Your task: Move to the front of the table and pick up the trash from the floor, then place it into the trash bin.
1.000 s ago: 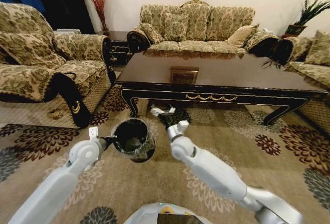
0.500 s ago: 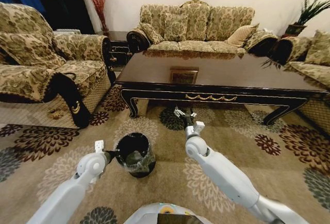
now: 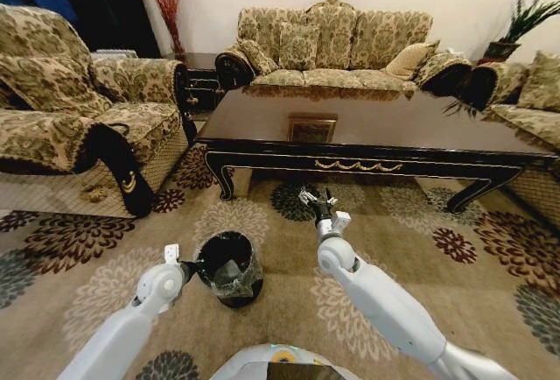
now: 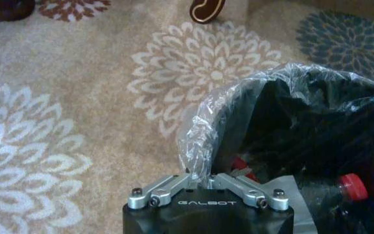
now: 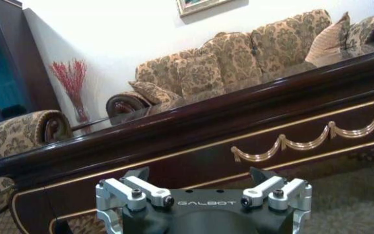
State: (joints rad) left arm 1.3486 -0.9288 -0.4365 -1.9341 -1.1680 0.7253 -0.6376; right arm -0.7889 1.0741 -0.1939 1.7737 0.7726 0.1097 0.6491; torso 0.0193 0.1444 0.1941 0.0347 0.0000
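Note:
The black trash bin (image 3: 241,288) with its clear liner stands upright on the flowered floor (image 3: 105,222), left of centre. My left gripper (image 3: 186,268) is shut on the bin's lined rim (image 4: 252,85) at its left side. Inside the bin lie trash pieces: a clear bottle with a red cap (image 4: 352,187) and crumpled white paper (image 4: 291,195). My right gripper (image 3: 315,198) hangs open and empty above the carpet, just before the dark table (image 3: 394,122), facing its gold-trimmed front edge (image 5: 284,141).
An armchair (image 3: 79,126) stands at the left, a sofa (image 3: 332,43) behind the table, another seat (image 3: 534,100) at the right. A framed wall picture is reflected in the tabletop. Open carpet stretches between me and the table.
The bin, held up and tilted a second ago, has come down to stand on the carpet. My right gripper has swung right, away from the bin toward the table's front.

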